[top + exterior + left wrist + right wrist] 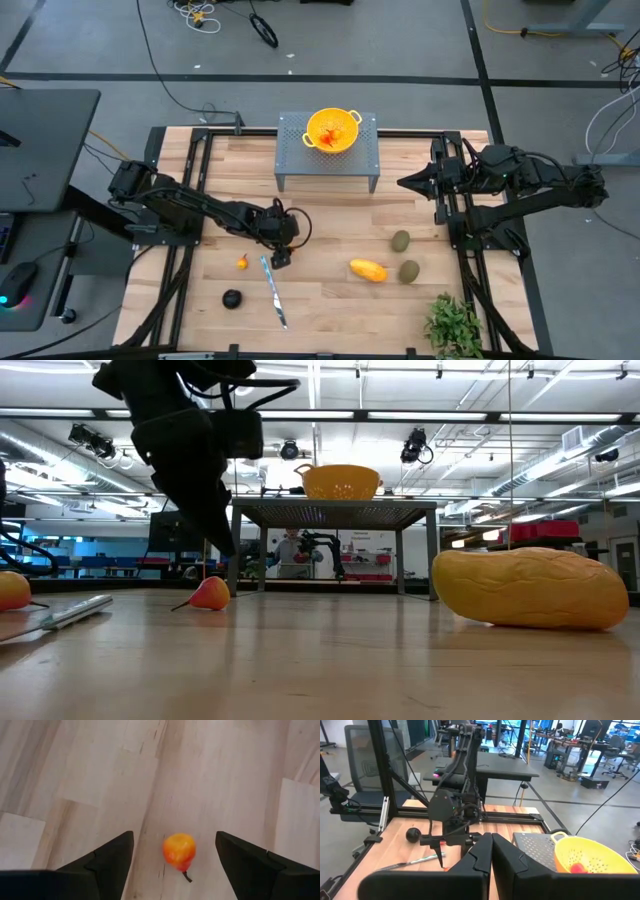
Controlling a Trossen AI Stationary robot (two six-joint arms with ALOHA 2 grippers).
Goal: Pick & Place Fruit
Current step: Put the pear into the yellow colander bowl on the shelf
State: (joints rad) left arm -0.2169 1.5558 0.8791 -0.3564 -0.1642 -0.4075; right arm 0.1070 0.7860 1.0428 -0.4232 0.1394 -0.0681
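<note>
A tiny orange-red fruit [179, 851] with a short stem lies on the wooden table, and my left gripper [174, 834] hangs open over it, one finger to each side, clear of it. In the low view the fingers [222, 535] end above that fruit [210, 593]. In the high view my left gripper [279, 258] hides it. A second orange-red fruit [242, 263] lies just left of the gripper. My right gripper [405, 183] is shut, raised beside the stand at the right. A yellow colander [333, 130] on a grey stand [300, 160] holds orange-red pieces.
A silver knife [273, 290] lies near my left gripper, with a dark round fruit [232, 299] to its left. A yellow-orange oblong fruit [368, 270] and two olive ovals [401, 240] [409, 271] lie at centre right. A leafy plant [455, 325] stands at the near right corner.
</note>
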